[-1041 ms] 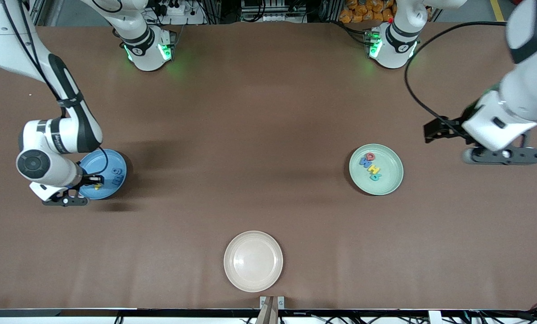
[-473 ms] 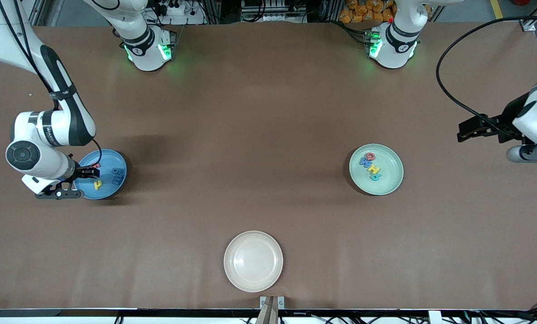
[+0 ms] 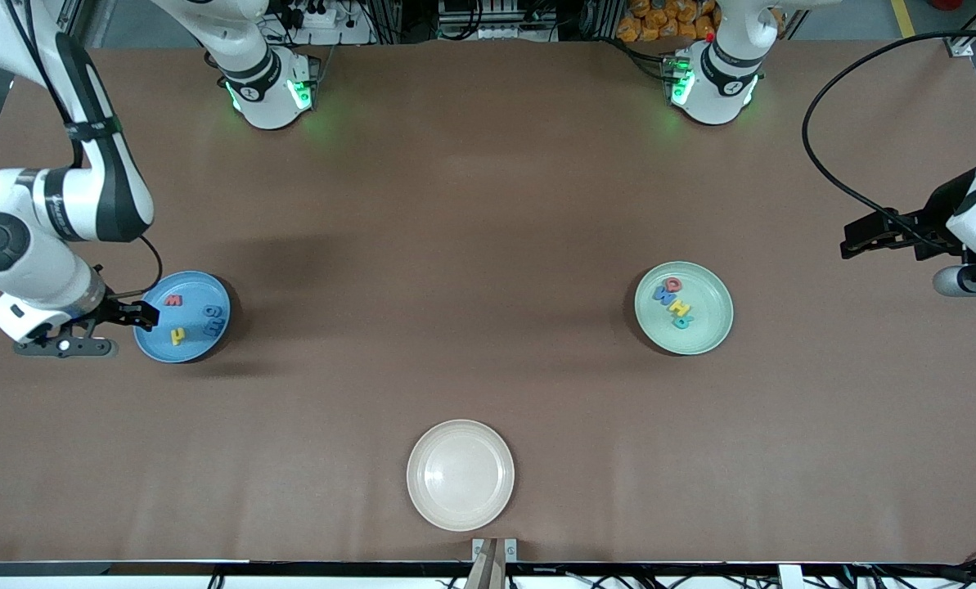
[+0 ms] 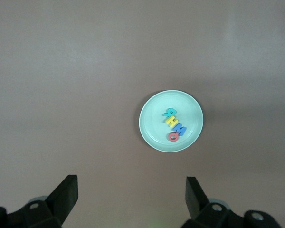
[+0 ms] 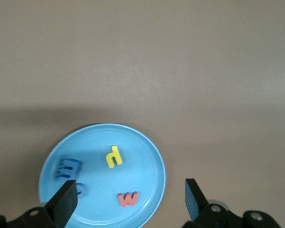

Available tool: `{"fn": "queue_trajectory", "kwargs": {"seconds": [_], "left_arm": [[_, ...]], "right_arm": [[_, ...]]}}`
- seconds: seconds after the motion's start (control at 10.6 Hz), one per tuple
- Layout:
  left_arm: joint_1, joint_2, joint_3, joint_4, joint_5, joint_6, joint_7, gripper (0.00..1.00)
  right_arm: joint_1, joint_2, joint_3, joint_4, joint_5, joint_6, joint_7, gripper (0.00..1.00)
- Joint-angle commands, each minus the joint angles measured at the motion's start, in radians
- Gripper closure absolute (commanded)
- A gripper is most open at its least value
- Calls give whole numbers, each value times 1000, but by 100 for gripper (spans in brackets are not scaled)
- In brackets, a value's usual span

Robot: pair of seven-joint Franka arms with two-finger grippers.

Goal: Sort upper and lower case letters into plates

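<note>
While both grippers hang in the air with nothing in them, we can see every letter lying in a plate. Our blue plate [image 3: 181, 316] sits at the right arm's end of the table. It is round, shallow and smooth, like shiny plastic. In it lie four tiny flat letters — a red one [image 3: 173, 300], a yellow one [image 3: 177, 334] and two blue ones [image 3: 215, 321] side by side. The blue ones are hard to spot against the blue plate.

Our mint green plate [image 3: 708, 327] sits toward the left arm's end. It has the same round shape and the same low rim. Four letters lie close together in a short row in it: a red one [image 3: 673, 284], a blue one [image 3: 664, 295], a yellow one [image 3: 680, 308] and a teal one [image 3: 682, 322].

A cream-white plate [image 3: 460, 474] sits nearest the front camera, between the two arms' ends. The table [image 3: 471, 245] is a flat, dull brown.

Our right gripper [image 3: 146, 314] is over the blue plate's edge — its fingers [image 5: 66, 202] are spread wide. Our left gripper [image 3: 860, 235] is over the bare table past the green plate, toward the table's end, and its fingers [image 4: 66, 192] are spread wide too.
</note>
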Motion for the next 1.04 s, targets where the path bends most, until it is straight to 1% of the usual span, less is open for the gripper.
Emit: {"fn": "queue_trajectory", "kwargs": {"seconds": [0.0,0.09,0.19,0.28,0.38,0.47,0.57,0.85,0.95], "left_arm": [[11,-13,-5,-12,5,-18,5,0],[8,-19,-5,-37,5,-18,8,0],[11,-51,-5,-85,3,-8,11,0],[17,-83,-1,-130,2,26,11,0],[19,-103,-2,-164,2,35,11,0],[19,-125,-5,-184,2,38,2,0],[19,-125,-5,-183,2,40,2,0],[21,-119,9,-183,-26,46,7,0],[19,-119,16,-181,-27,75,7,0]], "right_arm": [[78,-138,-5,-135,115,-2,5,0],[104,-176,-6,-164,139,-15,13,0],[118,-207,-5,-163,184,-62,19,0],[127,-230,-8,-139,237,-119,19,0],[144,-247,-17,-94,253,-174,19,0],[185,-249,-49,-20,255,-246,19,0],[219,-249,-69,74,256,-328,19,0],[268,-244,-72,309,256,-513,14,0],[267,-246,-69,401,270,-580,5,0]]}}
